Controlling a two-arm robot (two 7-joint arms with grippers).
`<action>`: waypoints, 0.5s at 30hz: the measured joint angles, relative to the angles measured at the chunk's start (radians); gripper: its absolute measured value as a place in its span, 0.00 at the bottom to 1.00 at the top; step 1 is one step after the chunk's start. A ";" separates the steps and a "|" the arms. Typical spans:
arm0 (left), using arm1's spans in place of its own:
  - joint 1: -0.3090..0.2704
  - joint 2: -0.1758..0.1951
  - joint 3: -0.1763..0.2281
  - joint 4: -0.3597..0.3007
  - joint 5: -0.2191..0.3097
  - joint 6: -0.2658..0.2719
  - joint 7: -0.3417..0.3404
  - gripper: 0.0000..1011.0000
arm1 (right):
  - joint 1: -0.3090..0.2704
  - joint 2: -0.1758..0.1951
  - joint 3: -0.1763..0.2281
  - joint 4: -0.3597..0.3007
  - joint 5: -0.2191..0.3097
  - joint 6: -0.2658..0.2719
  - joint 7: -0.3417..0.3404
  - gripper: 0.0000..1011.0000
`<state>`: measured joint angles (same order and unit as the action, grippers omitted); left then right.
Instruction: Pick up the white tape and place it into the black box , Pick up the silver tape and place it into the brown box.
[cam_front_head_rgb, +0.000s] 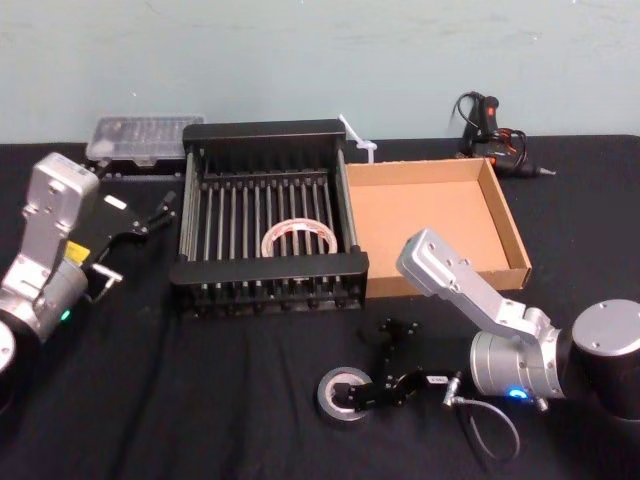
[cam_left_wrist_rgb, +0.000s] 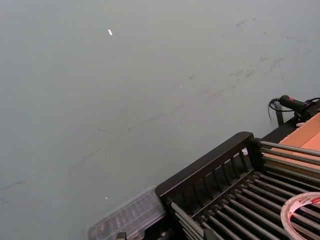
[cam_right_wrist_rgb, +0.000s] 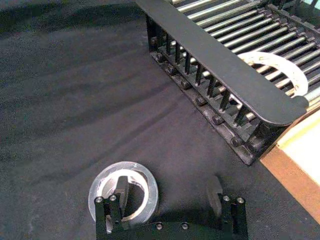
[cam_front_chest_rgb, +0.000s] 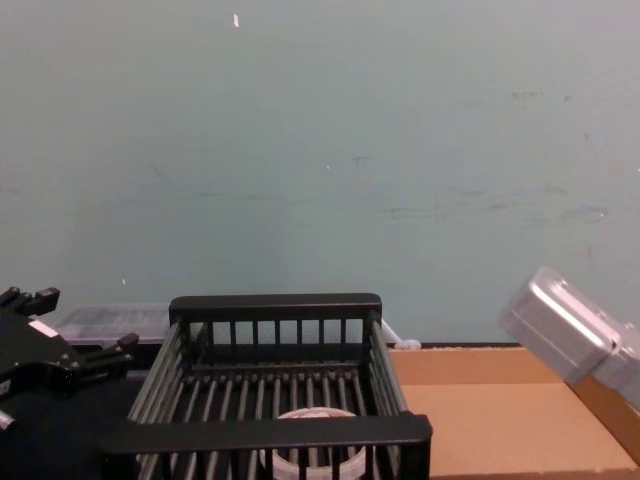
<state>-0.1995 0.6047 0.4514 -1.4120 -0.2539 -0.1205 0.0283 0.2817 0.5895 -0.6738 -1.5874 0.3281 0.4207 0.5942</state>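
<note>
The white tape (cam_front_head_rgb: 298, 238) lies flat on the slatted bottom of the black box (cam_front_head_rgb: 270, 268), near its front wall; the right wrist view catches it too (cam_right_wrist_rgb: 280, 65). The silver tape (cam_front_head_rgb: 338, 393) lies on the black cloth in front of the crate. My right gripper (cam_front_head_rgb: 368, 362) is open and low over it. One finger (cam_right_wrist_rgb: 121, 187) sits in the roll's hole (cam_right_wrist_rgb: 123, 189) and the other (cam_right_wrist_rgb: 215, 190) stands outside it. The brown box (cam_front_head_rgb: 430, 215) stands empty to the right of the crate. My left gripper (cam_front_head_rgb: 150, 215) hangs open left of the crate, holding nothing.
A clear plastic case (cam_front_head_rgb: 145, 135) lies behind the crate at the back left. A black tool with a cord (cam_front_head_rgb: 490, 125) rests at the back right, and a white plastic piece (cam_front_head_rgb: 358, 138) lies behind the crate. A cable (cam_front_head_rgb: 490, 425) loops beside my right wrist.
</note>
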 joint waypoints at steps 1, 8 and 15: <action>0.000 0.000 0.000 0.000 0.000 0.000 0.000 0.99 | 0.000 0.000 0.000 0.000 0.000 0.000 0.000 0.99; 0.000 0.000 0.000 0.000 0.000 0.000 0.000 0.99 | -0.001 0.001 0.001 0.000 0.000 -0.001 0.001 0.99; 0.000 0.000 0.000 0.000 0.000 0.000 0.000 0.99 | -0.001 0.001 0.001 0.000 0.000 -0.001 0.001 0.88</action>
<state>-0.1995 0.6047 0.4514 -1.4120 -0.2539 -0.1205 0.0283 0.2809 0.5905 -0.6726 -1.5878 0.3281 0.4195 0.5950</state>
